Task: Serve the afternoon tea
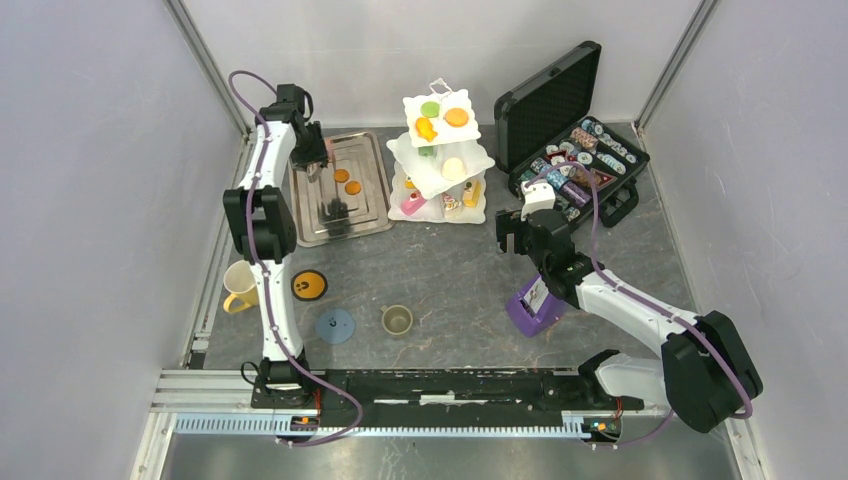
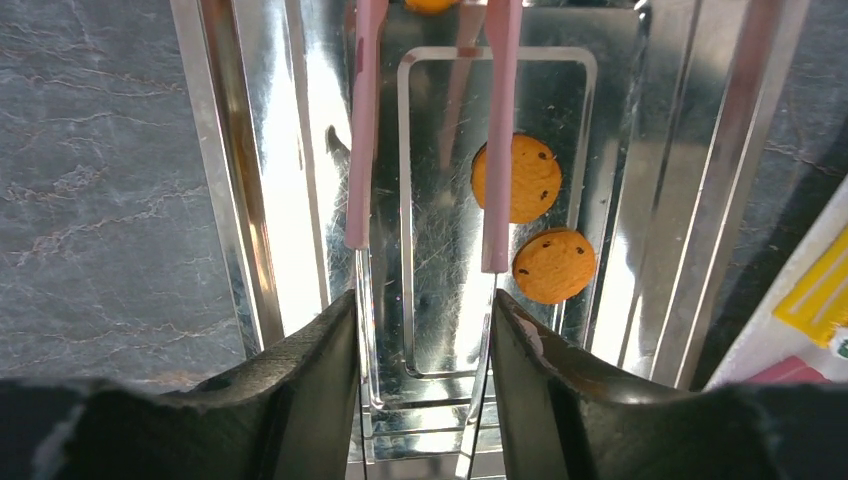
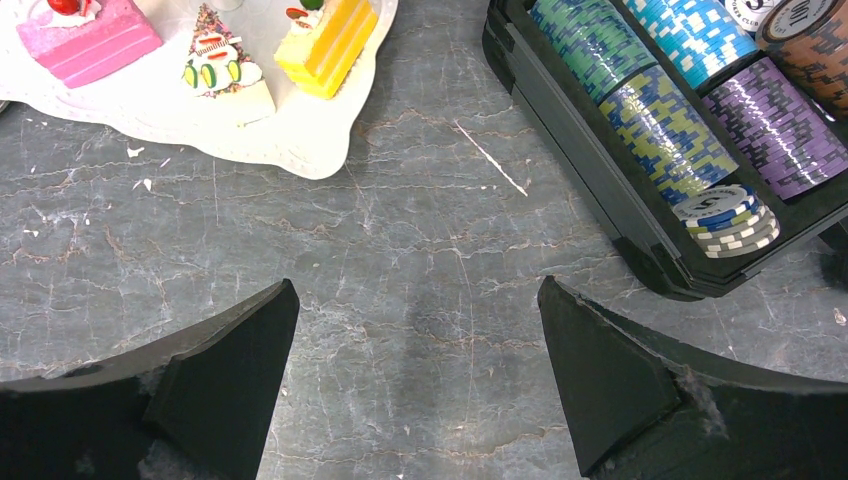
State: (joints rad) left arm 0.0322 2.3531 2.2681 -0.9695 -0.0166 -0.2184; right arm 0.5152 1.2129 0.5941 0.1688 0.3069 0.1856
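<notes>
My left gripper (image 1: 318,160) (image 2: 425,305) is shut on metal tongs with pink tips (image 2: 499,130), held over the metal tray (image 1: 372,215) (image 2: 280,150). Two orange cookies (image 2: 516,178) (image 1: 341,175) lie on the tray by the right-hand tip. The white three-tier stand (image 1: 440,160) holds orange, green, pink and cream pastries. Its bottom tier (image 3: 300,150) shows pink (image 3: 95,40) and yellow (image 3: 325,45) cake slices. My right gripper (image 1: 508,236) (image 3: 415,310) is open and empty above bare table, right of the stand. The yellow mug (image 1: 238,287), olive cup (image 1: 397,320) and two coasters (image 1: 309,285) sit front left.
The open black case of poker chips (image 1: 575,140) (image 3: 600,190) stands at the back right, close to my right gripper. The purple card holder (image 1: 533,305) stands under the right arm. A blue coaster (image 1: 335,325) lies beside the olive cup. Walls enclose the table on three sides.
</notes>
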